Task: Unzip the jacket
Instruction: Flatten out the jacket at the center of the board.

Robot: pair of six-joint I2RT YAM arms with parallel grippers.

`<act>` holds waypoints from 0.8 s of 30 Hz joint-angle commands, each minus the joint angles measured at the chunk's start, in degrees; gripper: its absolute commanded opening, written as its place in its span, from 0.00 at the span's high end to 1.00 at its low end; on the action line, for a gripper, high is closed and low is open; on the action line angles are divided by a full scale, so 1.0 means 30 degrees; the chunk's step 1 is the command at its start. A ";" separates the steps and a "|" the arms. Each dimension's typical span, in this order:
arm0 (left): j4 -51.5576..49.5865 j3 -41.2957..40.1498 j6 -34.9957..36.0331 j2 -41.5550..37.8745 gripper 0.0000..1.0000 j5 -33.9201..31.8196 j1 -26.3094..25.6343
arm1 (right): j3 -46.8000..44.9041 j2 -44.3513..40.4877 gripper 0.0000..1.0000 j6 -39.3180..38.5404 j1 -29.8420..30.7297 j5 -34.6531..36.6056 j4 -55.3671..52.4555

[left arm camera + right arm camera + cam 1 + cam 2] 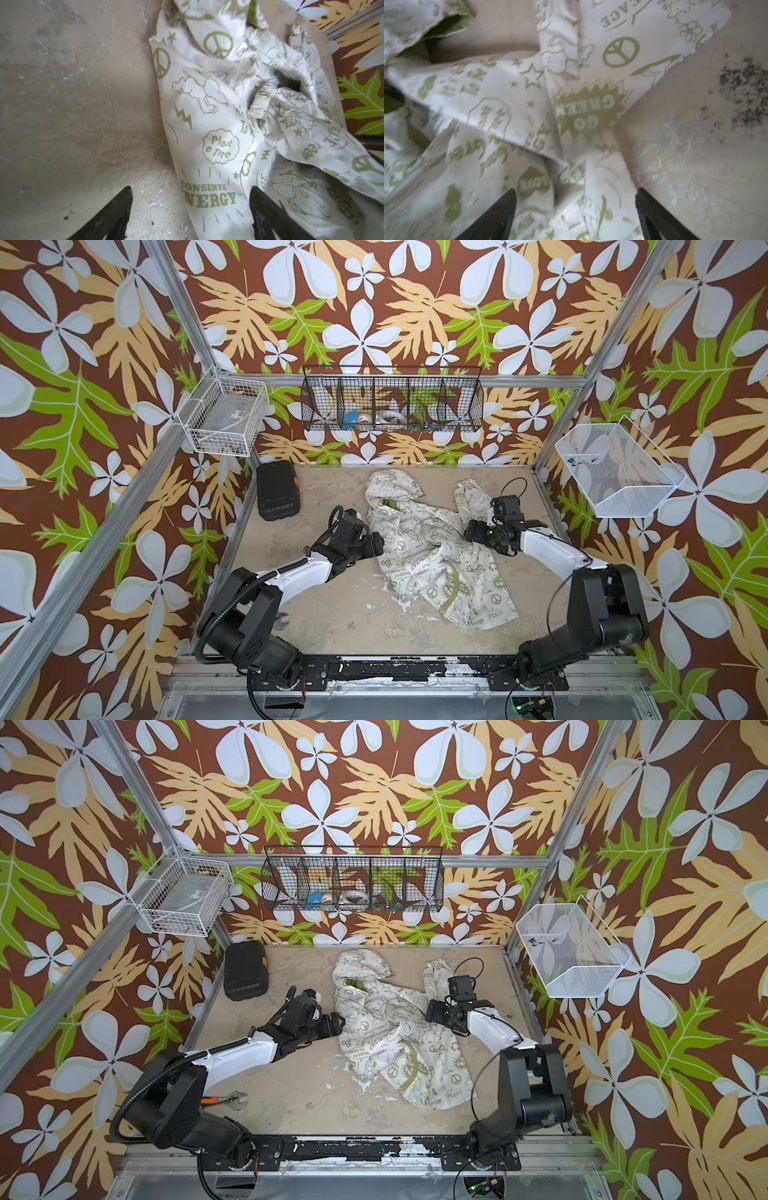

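On table [324, 605], jacket [432, 547] crumpled, cream, green print; left hand [377, 545], right hand [468, 532] both spread wide

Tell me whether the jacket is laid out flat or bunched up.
Bunched up. The jacket lies twisted at its middle on the table, folds overlapping, a sleeve cuff caught in the creases.

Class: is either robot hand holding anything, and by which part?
Nothing is held. The left hand and right hand are both open, at opposite sides of the crumpled jacket.

Jacket [432, 560] on table [328, 614], between left hand [376, 545] and right hand [470, 533].
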 commanded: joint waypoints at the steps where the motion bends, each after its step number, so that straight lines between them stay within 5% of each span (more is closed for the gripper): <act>1: 0.0055 0.0497 -0.0897 0.0813 0.12 0.0466 -0.0104 | 0.1765 0.2363 0.14 -0.0388 -0.0712 0.0101 0.0593; 7: 0.0978 0.0500 -0.2126 0.2220 0.16 0.1074 -0.0165 | 0.4634 0.6197 0.25 -0.0698 -0.0995 0.0716 0.0325; 12: 0.2552 0.0954 -0.2909 0.3629 0.31 0.2345 -0.0175 | 0.4503 0.6033 0.67 -0.0792 -0.0995 0.0635 0.0517; 15: 0.3039 0.1631 -0.2136 0.4150 0.54 0.2769 -0.0165 | 0.3236 0.4477 0.97 -0.0562 -0.1070 0.0752 0.0439; 20: 0.2318 0.2880 0.0340 0.3456 0.86 0.2120 0.0090 | -0.0333 0.0015 1.00 0.0073 -0.1136 0.0058 0.0508; 24: 0.1817 0.2426 0.1103 0.1443 0.94 0.1109 0.1442 | -0.2844 -0.3995 1.00 0.0310 -0.1145 0.1457 0.0405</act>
